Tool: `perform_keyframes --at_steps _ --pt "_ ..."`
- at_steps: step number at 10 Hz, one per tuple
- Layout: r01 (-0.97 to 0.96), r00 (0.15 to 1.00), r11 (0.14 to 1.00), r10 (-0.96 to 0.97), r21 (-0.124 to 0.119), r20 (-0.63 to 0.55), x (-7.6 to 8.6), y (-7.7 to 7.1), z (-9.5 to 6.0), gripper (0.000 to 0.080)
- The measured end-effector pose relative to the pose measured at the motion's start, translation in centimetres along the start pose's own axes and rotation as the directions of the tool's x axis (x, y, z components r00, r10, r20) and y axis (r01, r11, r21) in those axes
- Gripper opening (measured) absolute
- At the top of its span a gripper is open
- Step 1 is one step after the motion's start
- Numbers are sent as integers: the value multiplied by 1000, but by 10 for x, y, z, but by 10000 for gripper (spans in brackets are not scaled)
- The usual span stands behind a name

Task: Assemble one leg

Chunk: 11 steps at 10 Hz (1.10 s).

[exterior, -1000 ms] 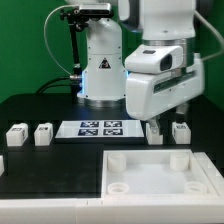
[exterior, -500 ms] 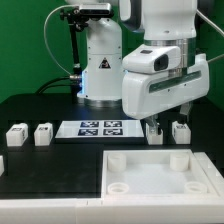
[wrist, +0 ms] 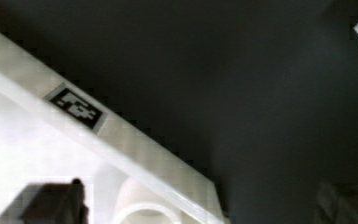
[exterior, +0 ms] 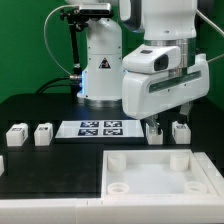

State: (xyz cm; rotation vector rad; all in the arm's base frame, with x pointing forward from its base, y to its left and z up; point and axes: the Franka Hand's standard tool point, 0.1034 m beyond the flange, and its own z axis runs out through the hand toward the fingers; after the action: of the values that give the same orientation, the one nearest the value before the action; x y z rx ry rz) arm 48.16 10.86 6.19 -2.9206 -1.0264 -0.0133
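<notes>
Franka arm's claw (exterior: 168, 122) hangs released over the dark table (exterior: 30, 115), fingers spread wide and gripping nothing; one leg (exterior: 155, 131) stands just beside it, a second leg (exterior: 181, 130) at its other side, the white tray (exterior: 150, 178) nearby

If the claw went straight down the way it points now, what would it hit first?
Probably the black table right beside the tray edge: the wrist view shows no leg between the fingers of the claw. In the exterior view it hangs near two legs, so depth is unclear.
</notes>
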Motion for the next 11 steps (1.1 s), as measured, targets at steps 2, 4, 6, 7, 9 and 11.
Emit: perform_keyframes --at_steps 2,4,6,7,9,11 --pt "-181 983 983 180 14 17 -4 -24 6 649" --pt "-542 840 839 540 43 49 -2 -45 14 649" --pt "-685 728 727 682 45 66 0 -51 19 649" --pt "-678 735 734 674 43 78 -1 -51 20 649" --pt "-686 725 727 678 38 123 -4 -54 19 649" --pt "-733 634 680 676 15 374 -17 -68 20 649"
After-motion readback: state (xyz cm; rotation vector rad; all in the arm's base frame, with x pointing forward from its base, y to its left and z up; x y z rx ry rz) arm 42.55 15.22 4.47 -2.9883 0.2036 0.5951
